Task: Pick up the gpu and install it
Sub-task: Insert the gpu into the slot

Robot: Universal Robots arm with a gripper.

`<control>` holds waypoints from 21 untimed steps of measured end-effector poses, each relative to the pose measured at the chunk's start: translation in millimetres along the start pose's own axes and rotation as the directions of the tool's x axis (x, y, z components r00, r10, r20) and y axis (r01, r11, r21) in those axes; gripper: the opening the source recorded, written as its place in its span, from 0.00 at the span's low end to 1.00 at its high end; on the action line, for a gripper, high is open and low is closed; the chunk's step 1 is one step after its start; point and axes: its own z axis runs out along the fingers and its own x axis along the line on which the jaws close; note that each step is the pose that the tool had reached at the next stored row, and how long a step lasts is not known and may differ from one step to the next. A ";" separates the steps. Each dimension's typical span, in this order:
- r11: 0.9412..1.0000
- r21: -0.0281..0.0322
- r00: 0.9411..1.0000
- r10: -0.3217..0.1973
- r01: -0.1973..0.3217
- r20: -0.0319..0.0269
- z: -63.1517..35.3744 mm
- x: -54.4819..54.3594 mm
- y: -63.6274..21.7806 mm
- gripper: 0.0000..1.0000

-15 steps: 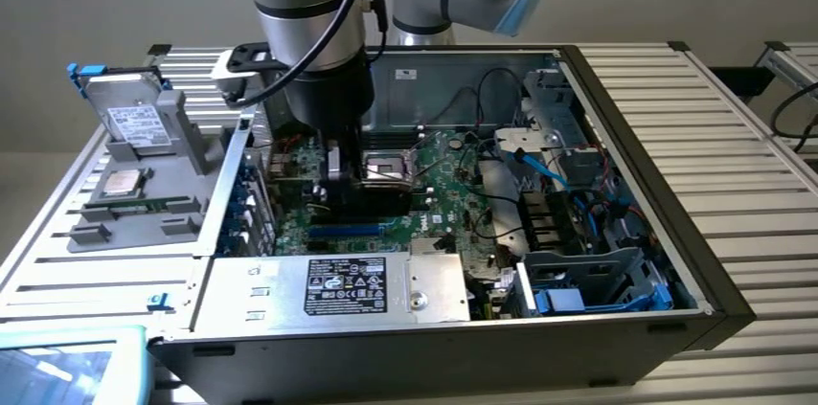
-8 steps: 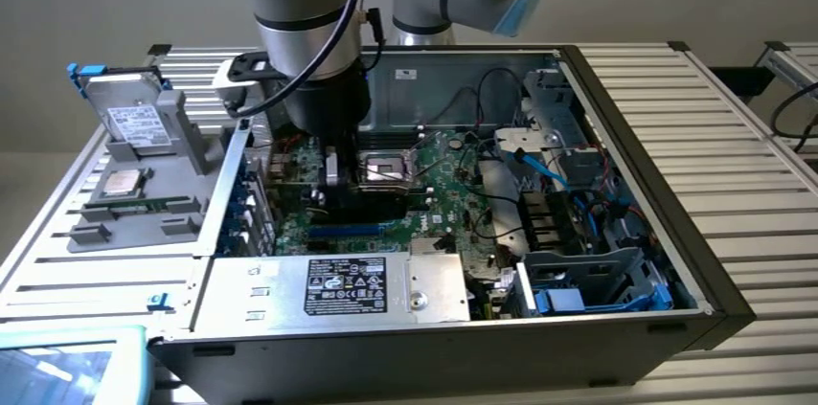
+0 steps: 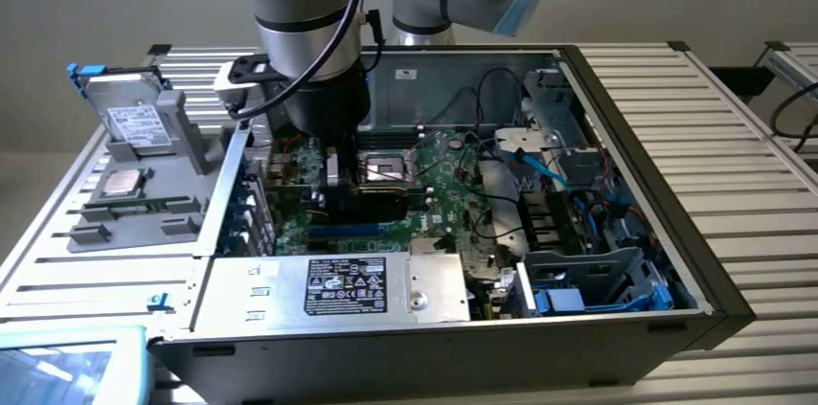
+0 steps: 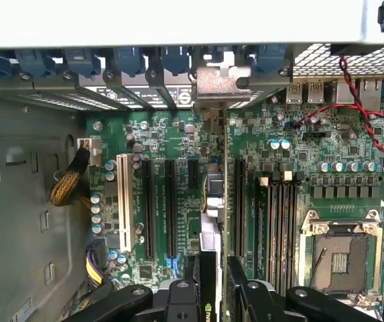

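In the exterior view my arm point(image 3: 306, 12) comes down from the top of the frame, a little toward the exterior view's left. It reaches into an open computer case point(image 3: 711, 261) lying on its side on the slatted tabletop point(image 3: 741, 108). My jaws are low over the green motherboard point(image 3: 301, 218), closed on the gpu point(image 3: 362, 200). Here the gpu shows as a dark block just beside the CPU socket point(image 3: 385, 169), in the middle of the frame. Near the lower edge sits the grey power supply point(image 3: 345, 285) with its black label. At the exterior view's left, outside the case, a grey parts holder point(image 3: 192, 151) carries a metal drive with a white label point(image 3: 133, 123) and a narrow green RAM stick point(image 3: 144, 202).

In the wrist view I look along the gpu point(image 4: 216, 201) edge-on. It is a thin card standing upright over the motherboard point(image 4: 178, 134), with my jaws pressed against its two faces at a narrow gap. Its silver end bracket point(image 4: 222, 84) lies at the row of rear slot openings with blue latches point(image 4: 130, 60). The card runs between the long black expansion slots point(image 4: 171, 208) and the memory slots point(image 4: 279, 221). A white slot point(image 4: 124, 201) lies further off, and the CPU socket point(image 4: 339, 255) is beyond the memory slots. Red and black wires point(image 4: 369, 114) loop over the board near the rear ports. Whether the card's edge is fully down in its slot I cannot tell.
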 end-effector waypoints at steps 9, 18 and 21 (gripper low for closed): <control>1.000 0.001 1.000 -0.011 0.011 -0.010 3.1 -7.7 1.9 0.27; 1.000 0.001 1.000 -0.023 0.023 -0.019 3.3 -7.6 2.0 0.27; 1.000 0.001 1.000 -0.023 0.023 -0.019 3.7 -7.2 2.1 0.27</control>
